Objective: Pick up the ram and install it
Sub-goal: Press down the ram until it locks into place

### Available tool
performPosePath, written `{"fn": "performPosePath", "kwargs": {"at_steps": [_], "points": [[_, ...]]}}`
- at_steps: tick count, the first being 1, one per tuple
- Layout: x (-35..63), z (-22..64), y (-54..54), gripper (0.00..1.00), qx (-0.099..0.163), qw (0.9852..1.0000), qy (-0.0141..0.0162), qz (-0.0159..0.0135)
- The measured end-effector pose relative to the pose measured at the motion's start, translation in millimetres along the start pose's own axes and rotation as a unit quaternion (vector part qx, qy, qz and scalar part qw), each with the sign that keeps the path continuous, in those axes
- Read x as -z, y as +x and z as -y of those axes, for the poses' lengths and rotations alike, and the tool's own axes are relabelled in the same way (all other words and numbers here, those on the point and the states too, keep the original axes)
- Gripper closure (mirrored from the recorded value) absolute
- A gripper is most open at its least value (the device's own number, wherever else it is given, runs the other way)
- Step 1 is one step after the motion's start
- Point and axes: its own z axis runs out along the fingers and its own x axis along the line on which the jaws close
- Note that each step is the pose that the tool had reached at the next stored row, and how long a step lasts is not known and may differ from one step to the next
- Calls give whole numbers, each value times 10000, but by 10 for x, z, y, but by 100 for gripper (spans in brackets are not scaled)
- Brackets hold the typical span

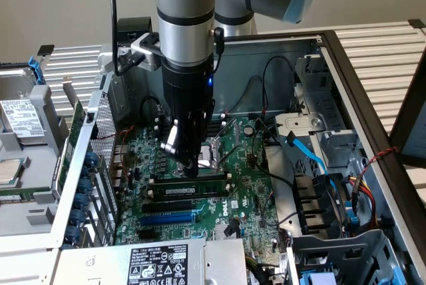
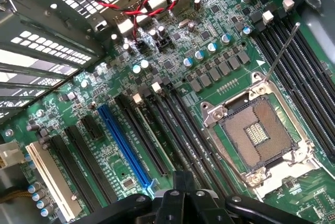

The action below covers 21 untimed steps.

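Hand [image 1: 191, 165] clenched, tip pressing the ram [image 1: 193, 180] into its black slot on the green motherboard [image 1: 246, 198], sticker unreadable.

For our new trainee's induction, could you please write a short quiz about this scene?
1. True or false: a cooler covers the CPU socket.
2. Which colour is the one long slot that differs from the black and cream-white ones? A blue, B red, C yellow.
3. Is the gripper open or shut?
Key: 1 false, the CPU socket is bare; 2 A; 3 shut.
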Motion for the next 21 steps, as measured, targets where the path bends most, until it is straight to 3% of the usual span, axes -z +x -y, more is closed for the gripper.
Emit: {"fn": "performPosePath", "kwargs": {"at_steps": [5, 9, 15, 21], "points": [[0, -2, 1, 89, -140, 9999, 67, 52], [0, -1, 1, 89, -297, 9995, 95, 77], [2, -2, 2, 89, -669, 9977, 71, 70], [0, -2, 1, 89, -1066, 9943, 40, 61]]}}
